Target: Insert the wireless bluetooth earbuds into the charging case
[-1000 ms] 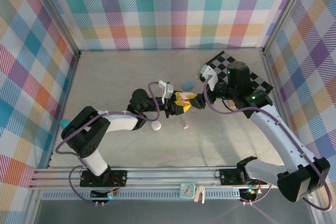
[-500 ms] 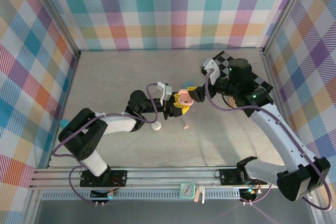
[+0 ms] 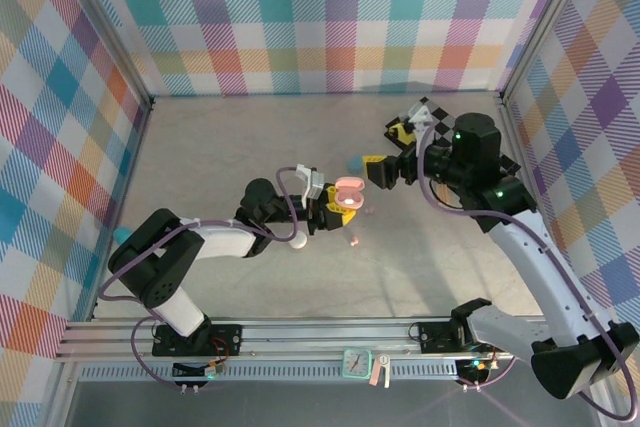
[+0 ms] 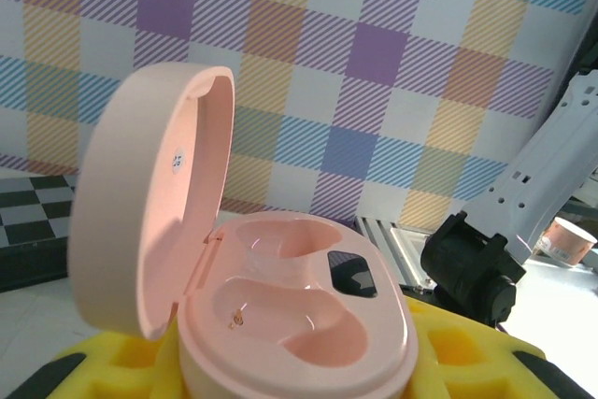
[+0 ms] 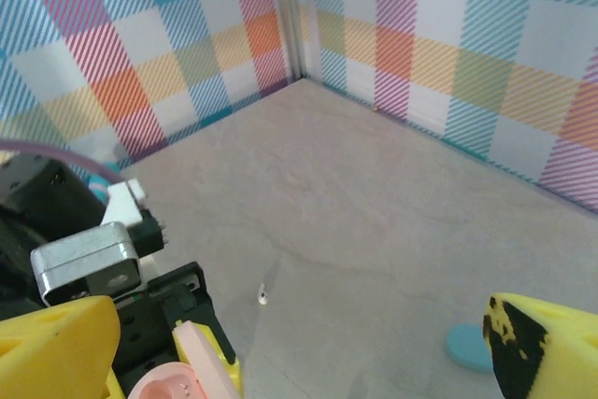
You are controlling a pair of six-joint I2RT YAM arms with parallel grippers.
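The left hand [image 3: 338,208] is clamping the open case [image 3: 348,190] over mid surface [image 3: 230,147]; the right hand [image 3: 388,147] is hovering nearby, spread wide.

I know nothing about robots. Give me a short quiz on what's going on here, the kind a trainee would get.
1. Multiple choice: what colour is the case held in the left gripper? A white, B pink, C teal.
2. True or false: the right gripper is closed.
3. Short answer: with the lid up, what sits in the case's two wells?
Key: 1 B. 2 False; it stands open, apart from the case. 3 Nothing; both wells are empty.
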